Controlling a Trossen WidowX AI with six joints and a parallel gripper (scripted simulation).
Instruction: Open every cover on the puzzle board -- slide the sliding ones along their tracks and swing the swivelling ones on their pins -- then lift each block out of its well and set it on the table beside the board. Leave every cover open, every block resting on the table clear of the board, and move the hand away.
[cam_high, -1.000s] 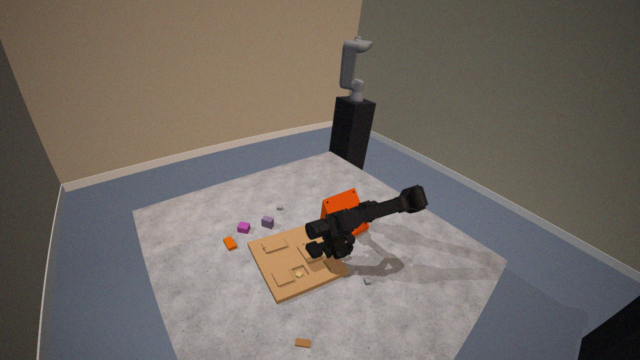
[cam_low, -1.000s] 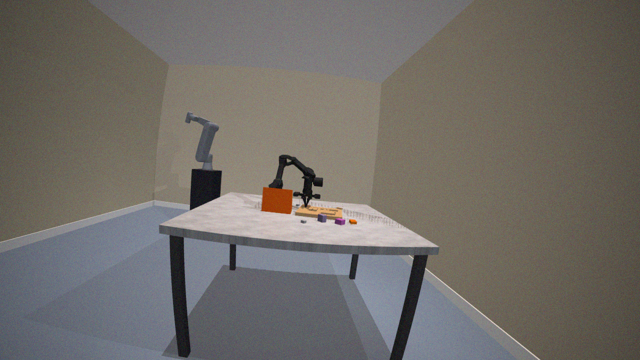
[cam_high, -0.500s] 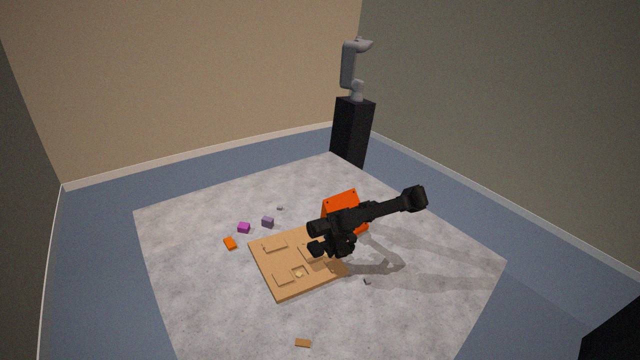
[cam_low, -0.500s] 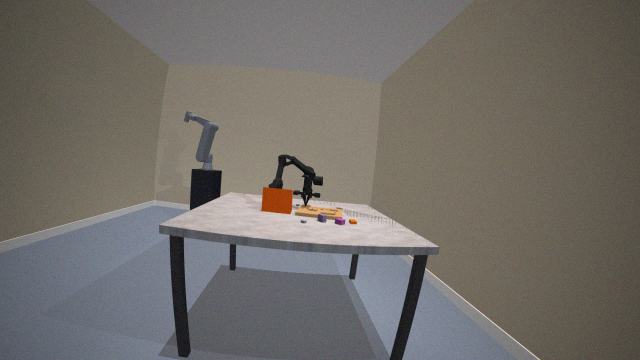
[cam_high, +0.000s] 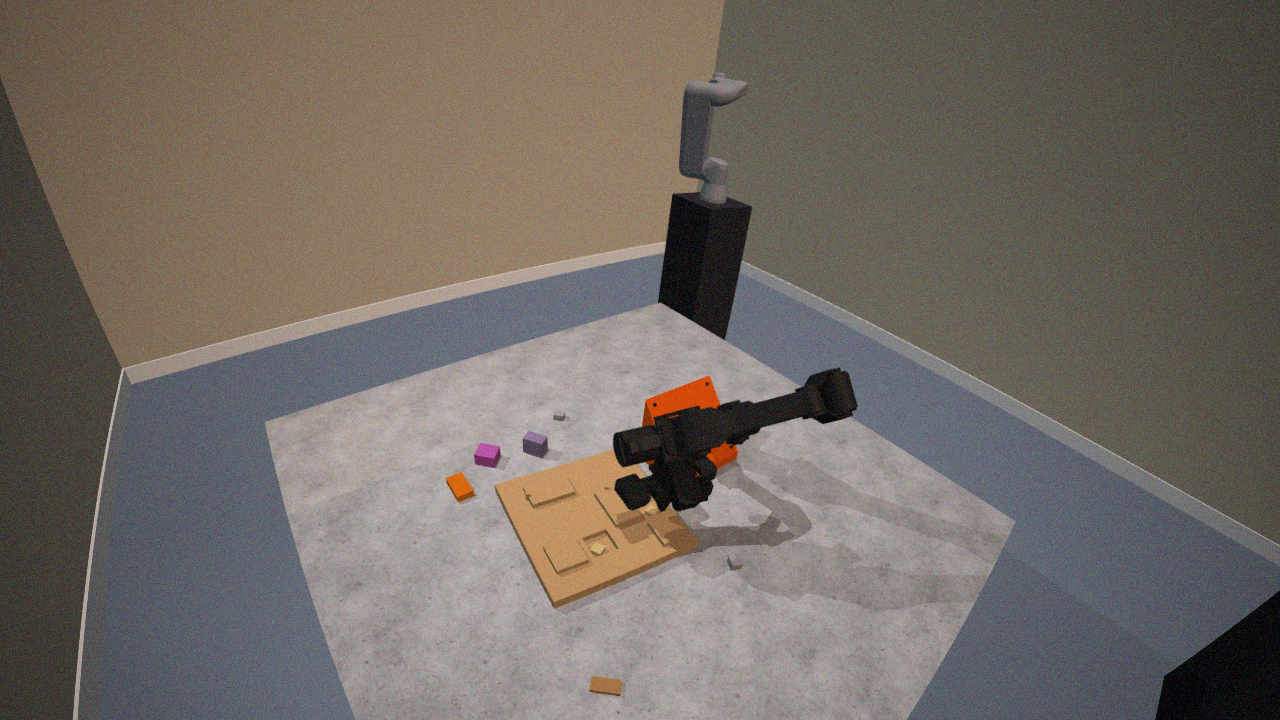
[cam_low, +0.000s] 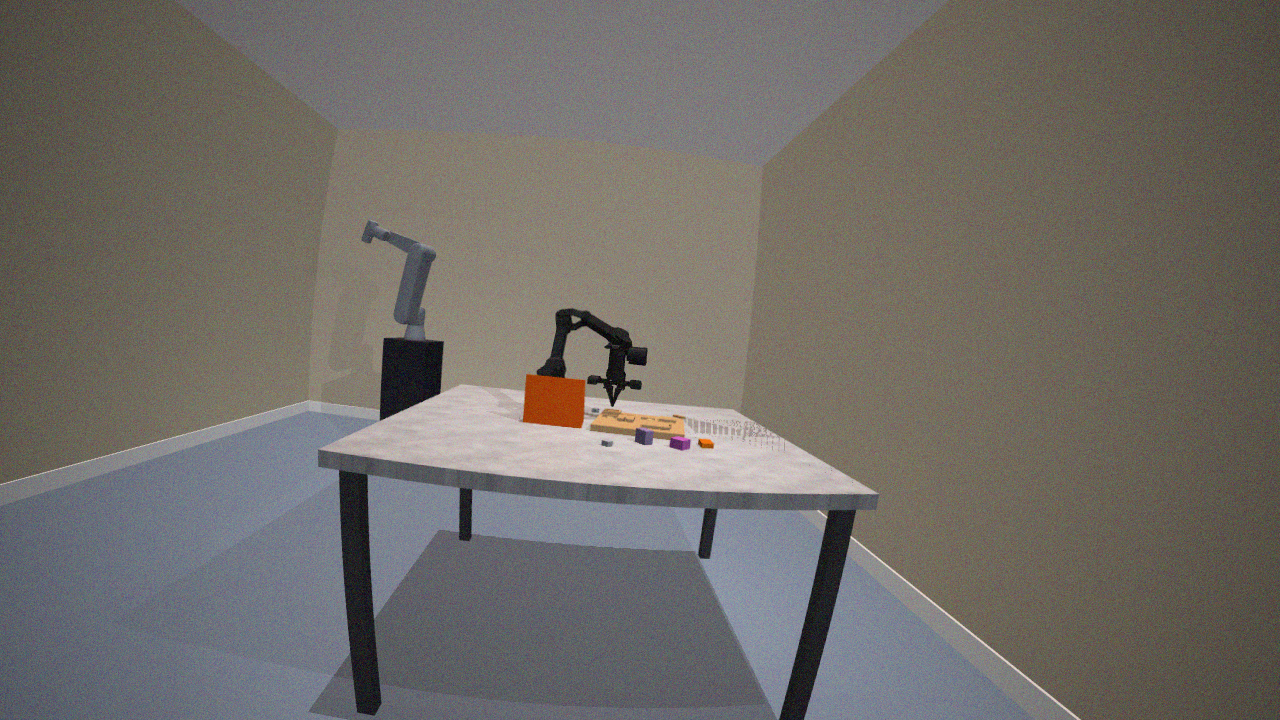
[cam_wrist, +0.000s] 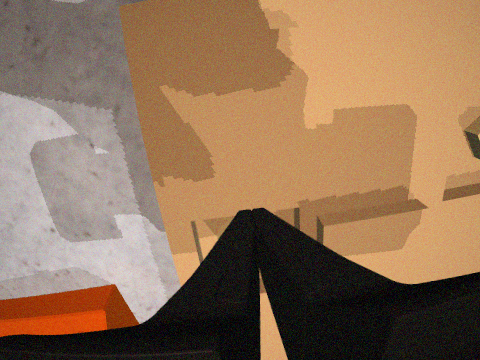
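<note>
The tan puzzle board lies flat on the table. My gripper is shut and empty, pointing down low over the board's side near the orange box; its fingertips are hard to make out in the top view. Flat tan covers show at the far left, near left and middle. An uncovered well holds a pale yellow block. A purple block, a magenta block and an orange block rest off the board.
An orange box stands close beside the board. Small grey pieces lie on the table, and a flat tan piece lies near its front. A grey arm stands on a black pedestal beyond the table.
</note>
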